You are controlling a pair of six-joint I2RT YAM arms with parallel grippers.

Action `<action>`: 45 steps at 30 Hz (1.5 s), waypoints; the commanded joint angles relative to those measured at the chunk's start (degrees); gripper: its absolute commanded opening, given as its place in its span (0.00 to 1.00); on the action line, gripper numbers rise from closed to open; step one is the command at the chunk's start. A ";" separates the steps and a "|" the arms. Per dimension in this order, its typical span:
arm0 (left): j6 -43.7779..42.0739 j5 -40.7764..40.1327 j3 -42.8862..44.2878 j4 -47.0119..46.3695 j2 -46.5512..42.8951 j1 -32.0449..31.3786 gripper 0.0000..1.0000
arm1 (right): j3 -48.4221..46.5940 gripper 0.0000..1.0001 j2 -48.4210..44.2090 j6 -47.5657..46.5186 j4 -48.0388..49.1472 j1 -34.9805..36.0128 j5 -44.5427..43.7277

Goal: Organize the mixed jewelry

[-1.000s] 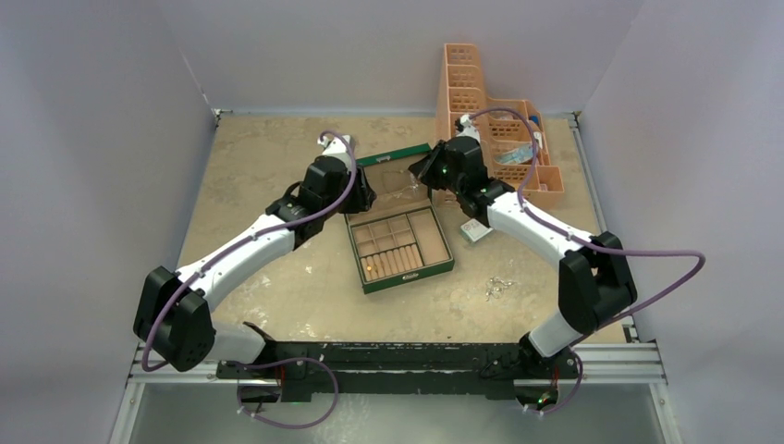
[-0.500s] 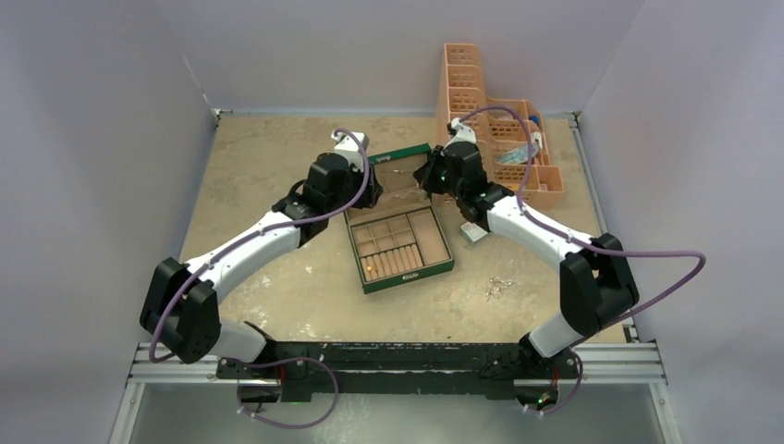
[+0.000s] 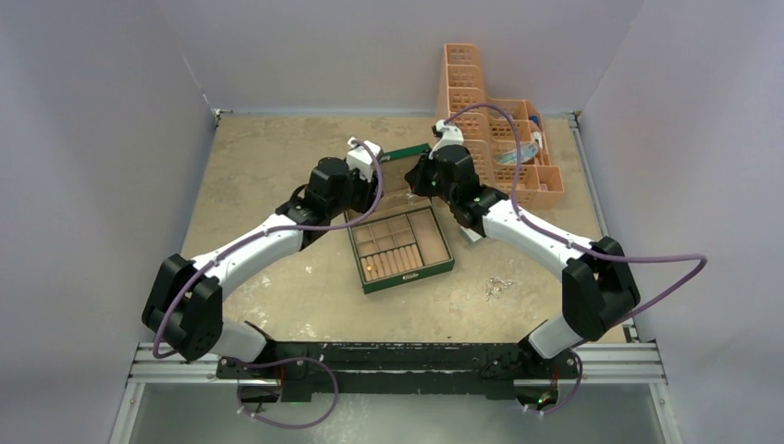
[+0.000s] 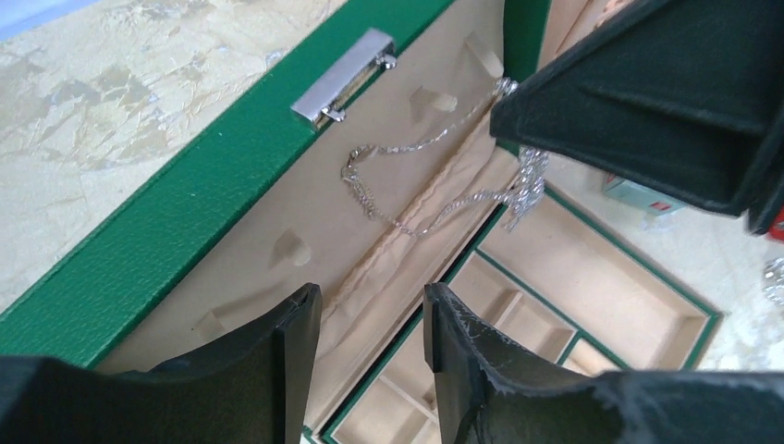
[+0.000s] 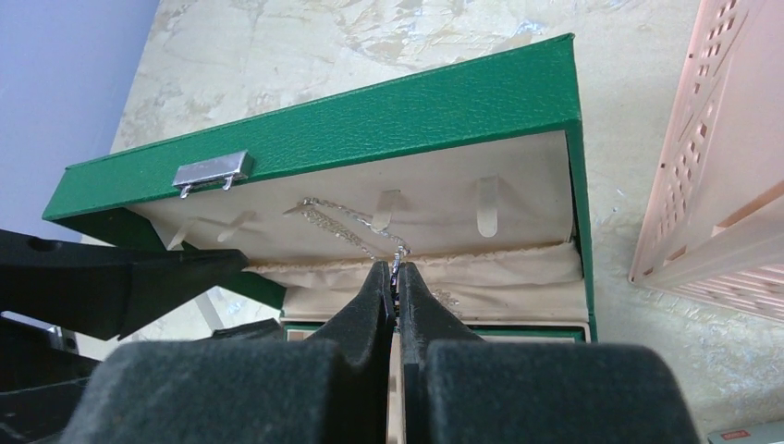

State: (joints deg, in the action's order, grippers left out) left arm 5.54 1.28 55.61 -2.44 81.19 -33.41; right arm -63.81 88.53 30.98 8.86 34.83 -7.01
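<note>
Right gripper (image 5: pixel 396 277): was closed, pinching the chain (image 5: pixel 344 222) at its tips, just in front of the lid lining.
Left gripper (image 4: pixel 372 298): jaws stood apart and empty, low at the left part of the lid, near the cloth pocket (image 4: pixel 416 268).
Chain: lay draped across the inside of the upright lid (image 5: pixel 370 120) of the green box (image 3: pixel 411 275), by the tabs (image 5: pixel 487 205); whether it was seated on one could not be told.
Other jewelry: a small silvery heap (image 3: pixel 499 286) lay on the table, near right of the box.
Handling: light, limp, slippery, tangle-prone; probably best pinched close to a tab, no tugging.
</note>
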 commanded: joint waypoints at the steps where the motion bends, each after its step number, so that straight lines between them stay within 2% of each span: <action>1: -6.15 0.13 -1.24 -3.91 1.69 0.05 0.45 | -2.21 0.00 -2.66 -0.29 1.29 0.00 -2.16; 11: -11.08 -4.30 -4.84 -11.57 7.12 -0.47 0.46 | -1.76 0.00 -3.62 1.36 0.91 -0.02 -1.66; 19: -10.75 -2.67 -6.13 -10.76 10.85 -1.60 0.42 | -1.77 0.00 -3.04 1.80 0.86 0.00 0.30; 26: -9.88 -1.55 -7.18 -10.31 10.33 -2.32 0.26 | -2.44 0.00 -2.25 2.32 1.74 0.01 1.97; 32: -9.63 1.76 -7.67 -9.87 8.91 -2.50 0.00 | -2.20 0.00 -1.47 4.16 3.05 -0.01 5.52; 38: -9.52 7.64 -9.10 -11.63 6.71 -2.53 0.00 | -1.49 0.00 -0.50 10.54 6.74 0.02 6.92; 45: -8.87 9.96 -10.98 -13.43 5.59 -2.49 0.00 | 0.62 0.00 0.11 20.72 11.38 0.13 6.87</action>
State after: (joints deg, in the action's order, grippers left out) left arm -4.16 5.58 45.93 -13.87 88.55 -35.24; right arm -63.57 88.86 44.66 14.33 34.83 -0.49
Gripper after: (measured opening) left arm 0.009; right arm 0.016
